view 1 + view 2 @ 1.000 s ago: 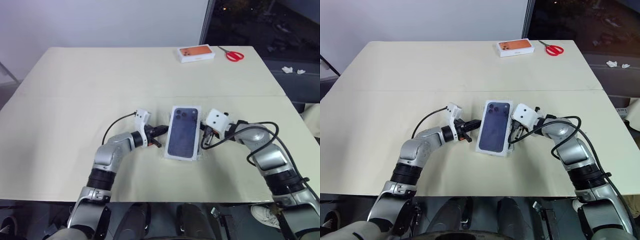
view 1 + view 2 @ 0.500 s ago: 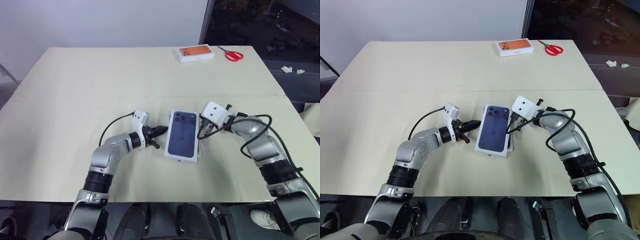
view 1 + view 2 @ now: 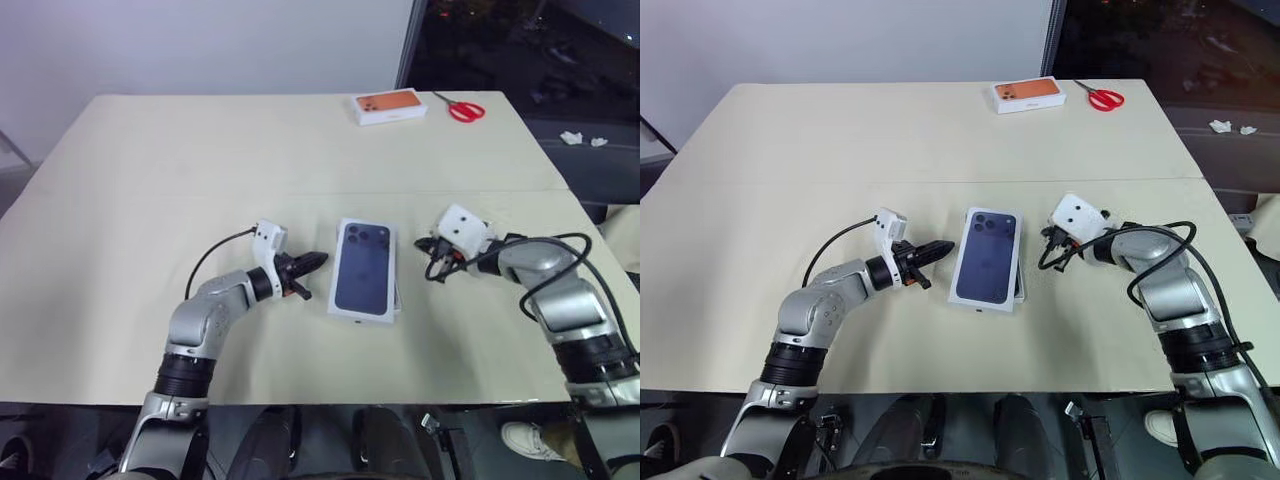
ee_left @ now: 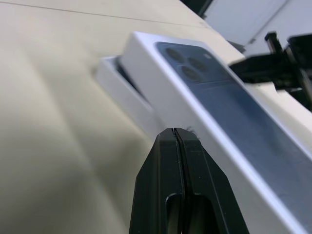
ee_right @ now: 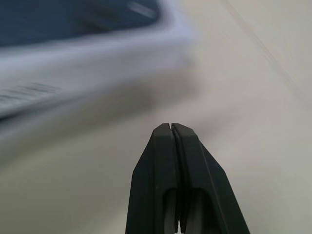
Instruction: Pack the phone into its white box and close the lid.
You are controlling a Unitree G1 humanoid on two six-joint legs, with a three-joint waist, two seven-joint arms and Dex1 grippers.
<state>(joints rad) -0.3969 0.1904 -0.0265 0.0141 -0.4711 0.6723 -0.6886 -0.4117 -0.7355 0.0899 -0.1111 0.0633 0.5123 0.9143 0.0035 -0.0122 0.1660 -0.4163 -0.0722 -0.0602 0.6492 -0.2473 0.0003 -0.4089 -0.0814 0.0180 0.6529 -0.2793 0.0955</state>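
You have a pale beige worktop with a seam across its middle. At frame centre the white box rests on it, the lid sitting askew on top. At the upper right lie an orange-topped box and red-handled scissors, close together.

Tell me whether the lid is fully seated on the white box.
Not fully. The lid sits askew on the white box, whose corner sticks out beneath it; both shut grippers are clear of it.
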